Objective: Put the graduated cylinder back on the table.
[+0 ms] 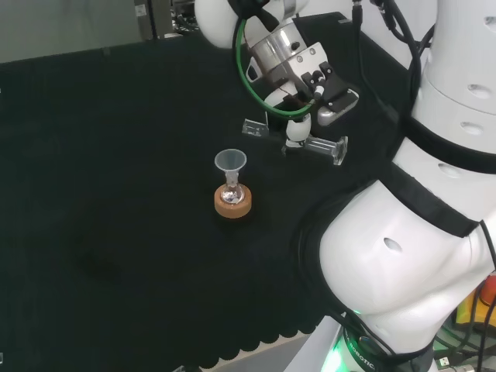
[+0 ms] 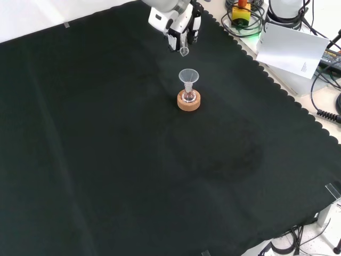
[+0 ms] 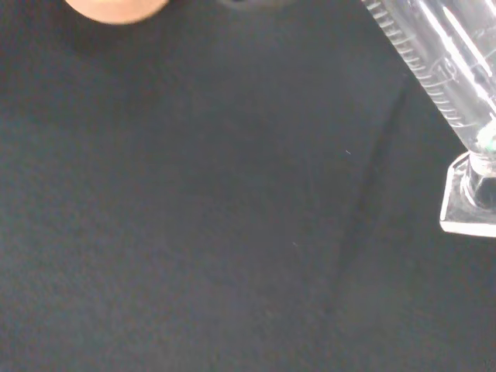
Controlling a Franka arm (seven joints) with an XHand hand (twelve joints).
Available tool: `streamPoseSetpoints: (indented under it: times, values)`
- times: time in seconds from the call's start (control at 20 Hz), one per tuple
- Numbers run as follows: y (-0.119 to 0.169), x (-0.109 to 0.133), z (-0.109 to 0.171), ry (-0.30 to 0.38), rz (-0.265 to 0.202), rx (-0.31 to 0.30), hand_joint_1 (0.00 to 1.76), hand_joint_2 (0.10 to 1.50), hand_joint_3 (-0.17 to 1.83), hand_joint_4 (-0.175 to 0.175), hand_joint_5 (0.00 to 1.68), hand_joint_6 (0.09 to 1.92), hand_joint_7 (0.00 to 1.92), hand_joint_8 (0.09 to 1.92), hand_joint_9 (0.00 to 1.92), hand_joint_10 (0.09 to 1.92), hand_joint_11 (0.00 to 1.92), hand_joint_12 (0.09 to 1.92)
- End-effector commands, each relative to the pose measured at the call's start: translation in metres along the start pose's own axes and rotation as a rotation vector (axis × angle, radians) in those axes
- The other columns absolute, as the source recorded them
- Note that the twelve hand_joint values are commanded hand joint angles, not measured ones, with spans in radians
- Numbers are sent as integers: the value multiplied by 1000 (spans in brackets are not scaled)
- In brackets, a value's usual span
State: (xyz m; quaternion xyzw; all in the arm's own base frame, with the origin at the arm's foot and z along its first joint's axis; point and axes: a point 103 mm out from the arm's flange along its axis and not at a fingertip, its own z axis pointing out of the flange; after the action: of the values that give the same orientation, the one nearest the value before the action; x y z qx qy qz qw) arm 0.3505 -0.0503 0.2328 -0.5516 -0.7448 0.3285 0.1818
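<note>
Above the black cloth of the worktop (image 1: 116, 232), in the head view, we see the robot hand (image 1: 298, 105) reaching down from the white arm (image 1: 411, 256), its fingers curled round a clear graduated cylinder (image 1: 322, 146). The cylinder lies nearly level in that grasp: its flat foot points to the view's right, and its other end sticks out to the left of the fingers. We cannot tell from this view whether any part of it touches the cloth.

In the front view we find the robot hand (image 2: 176, 24) near the top edge, with the cylinder (image 2: 184, 49) showing just beneath it, one end hanging below the fingers.

In the wrist view the cylinder (image 3: 442, 70) runs slantwise, its printed scale lines plain on the glass, ending in the angular foot over the dark cloth. A small greenish spot sits inside the tube just by the foot. A pale blurred bit (image 3: 116, 8) of a cork ring shows at the edge.

Near the hand, to its lower left in the head view, we see a small flask (image 1: 231, 190) seated in a cork ring (image 1: 232, 203), with a clear funnel (image 1: 230, 163) standing in its neck. In the front view the same flask (image 2: 188, 96) stands just below the hand, apart from the cylinder.
</note>
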Motion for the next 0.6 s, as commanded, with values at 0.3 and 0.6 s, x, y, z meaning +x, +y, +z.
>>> streamPoseSetpoints:
  times: [0.3,0.6]
  values:
    - [13,8,-1,197,-138,-335,1261,1109,1,-175,980,1001,1008,987,1401,87,1215,737]
    - [40,-8,-19,265,-161,-510,1261,1110,1,-175,978,1003,1006,990,1401,87,1216,738]
